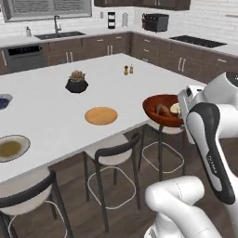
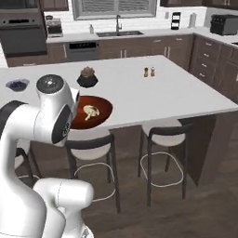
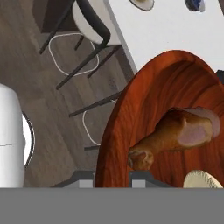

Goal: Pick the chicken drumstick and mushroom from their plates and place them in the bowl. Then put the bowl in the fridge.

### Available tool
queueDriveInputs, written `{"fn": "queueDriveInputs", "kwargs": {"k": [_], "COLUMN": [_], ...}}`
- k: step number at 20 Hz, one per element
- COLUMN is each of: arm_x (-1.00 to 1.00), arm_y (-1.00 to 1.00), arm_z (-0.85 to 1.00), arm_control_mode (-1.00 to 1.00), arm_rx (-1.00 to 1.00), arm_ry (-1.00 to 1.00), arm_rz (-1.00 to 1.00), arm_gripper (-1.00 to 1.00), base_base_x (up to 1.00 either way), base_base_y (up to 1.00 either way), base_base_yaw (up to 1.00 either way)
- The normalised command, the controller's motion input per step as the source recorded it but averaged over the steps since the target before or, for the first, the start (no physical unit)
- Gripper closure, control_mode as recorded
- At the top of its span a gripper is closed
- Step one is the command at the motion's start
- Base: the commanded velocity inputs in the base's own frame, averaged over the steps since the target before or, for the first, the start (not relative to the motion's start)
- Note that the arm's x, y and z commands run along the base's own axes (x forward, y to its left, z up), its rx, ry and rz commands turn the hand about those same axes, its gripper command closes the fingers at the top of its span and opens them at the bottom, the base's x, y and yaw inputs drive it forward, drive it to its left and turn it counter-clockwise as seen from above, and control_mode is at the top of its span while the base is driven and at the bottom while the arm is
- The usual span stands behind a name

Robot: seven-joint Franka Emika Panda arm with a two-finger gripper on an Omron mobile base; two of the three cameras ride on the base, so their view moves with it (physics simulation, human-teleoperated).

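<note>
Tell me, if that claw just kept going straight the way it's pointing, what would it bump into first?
Probably the bowl: its rim sits between the claw's tips, the chicken drumstick just beyond, though depth is hard to judge.

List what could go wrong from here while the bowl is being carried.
1. The bowl hangs out past the island edge above the stools; a slip would likely drop it to the floor.
2. The chicken drumstick and mushroom lie loose inside; tilting could roll them out.
3. The fingers pinch just the rim, so the bowl may pivot.
</note>
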Motion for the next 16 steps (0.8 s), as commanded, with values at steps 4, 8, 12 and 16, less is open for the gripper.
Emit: {"fn": "queueDriveInputs", "kwargs": {"k": [4,8,12,16], "arm_x": [0.0,0.0,0.0,0.0], "arm_y": [0.0,0.0,0.0,0.0], "arm_z": [0.0,0.0,0.0,0.0], "arm_control_mode": [1.0,1.0,1.0,1.0], "arm_rx": [0.0,0.0,0.0,0.0], "arm_ry": [0.0,0.0,0.0,0.0], "arm_rz": [0.0,0.0,0.0,0.0], "arm_gripper": [1.0,1.0,1.0,1.0], "base_base_x": [0.0,0.0,0.01,0.42], "base_base_y": [-0.17,-0.28,-0.18,-0.01], "base_base_yaw": [-0.86,-0.84,-0.83,-0.72]}}
